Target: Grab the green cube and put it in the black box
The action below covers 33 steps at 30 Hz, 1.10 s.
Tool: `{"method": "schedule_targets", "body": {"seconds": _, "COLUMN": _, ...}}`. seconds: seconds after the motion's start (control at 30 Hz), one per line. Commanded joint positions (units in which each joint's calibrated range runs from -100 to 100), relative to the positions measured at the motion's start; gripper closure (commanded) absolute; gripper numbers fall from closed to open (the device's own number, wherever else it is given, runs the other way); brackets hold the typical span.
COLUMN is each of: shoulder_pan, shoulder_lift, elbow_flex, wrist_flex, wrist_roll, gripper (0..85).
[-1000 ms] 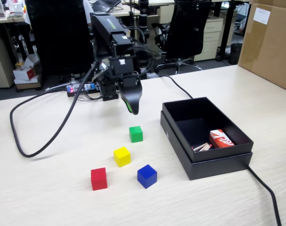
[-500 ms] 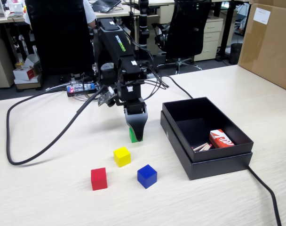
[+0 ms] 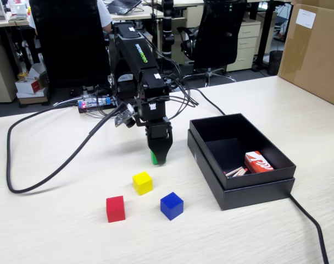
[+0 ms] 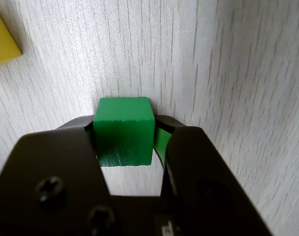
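Observation:
The green cube (image 4: 124, 130) rests on the pale wooden table, held between the two black jaws of my gripper (image 4: 125, 123). One jaw presses its left face and the green-padded jaw lies against its right face. In the fixed view the gripper (image 3: 160, 158) points straight down and hides most of the cube; only a green sliver (image 3: 153, 158) shows at its left. The black box (image 3: 241, 187) stands open on the table to the right of the gripper, a short gap away.
A yellow cube (image 3: 142, 182) (image 4: 2, 42), a red cube (image 3: 115, 208) and a blue cube (image 3: 171, 205) sit in front of the gripper. A red-and-white packet (image 3: 258, 162) lies in the box. A black cable (image 3: 40, 176) loops left; a cardboard carton (image 3: 315, 49) stands far right.
A second ago the gripper hung above and behind the green cube. It came down over the cube, and in the last half second it settled slightly lower around it.

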Motion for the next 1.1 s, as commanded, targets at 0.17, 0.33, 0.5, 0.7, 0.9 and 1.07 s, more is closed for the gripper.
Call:
{"method": "schedule_targets", "body": {"seconds": 0.17, "shoulder_pan": 2.6, "shoulder_lift": -20.4, "elbow_flex": 1.7, "wrist_flex": -8.6, "wrist_roll": 0.4, "gripper": 83.1}}
{"method": "schedule_targets", "body": {"seconds": 0.33, "shoulder_pan": 6.2, "shoulder_lift": -31.2, "elbow_flex": 6.3, "wrist_flex": -10.1, "wrist_roll": 1.1, "gripper": 83.1}}
{"method": "schedule_targets", "body": {"seconds": 0.5, "shoulder_pan": 10.1, "shoulder_lift": -30.9, "elbow_flex": 15.9, "wrist_flex": -10.5, "wrist_roll": 2.6, "gripper": 83.0}}
{"method": "schedule_targets", "body": {"seconds": 0.7, "shoulder_pan": 12.6, "shoulder_lift": -19.2, "elbow_flex": 28.0, "wrist_flex": -10.5, "wrist_roll": 4.8, "gripper": 83.0}}
{"method": "schedule_targets", "body": {"seconds": 0.9, "shoulder_pan": 14.0, "shoulder_lift": -5.9, "elbow_flex": 33.5, "wrist_flex": -10.5, "wrist_roll": 6.3, "gripper": 82.9}}
{"method": "schedule_targets", "body": {"seconds": 1.07, "shoulder_pan": 14.2, "shoulder_lift": 3.1, "elbow_flex": 34.3, "wrist_flex": -10.5, "wrist_roll": 7.1, "gripper": 82.7}}
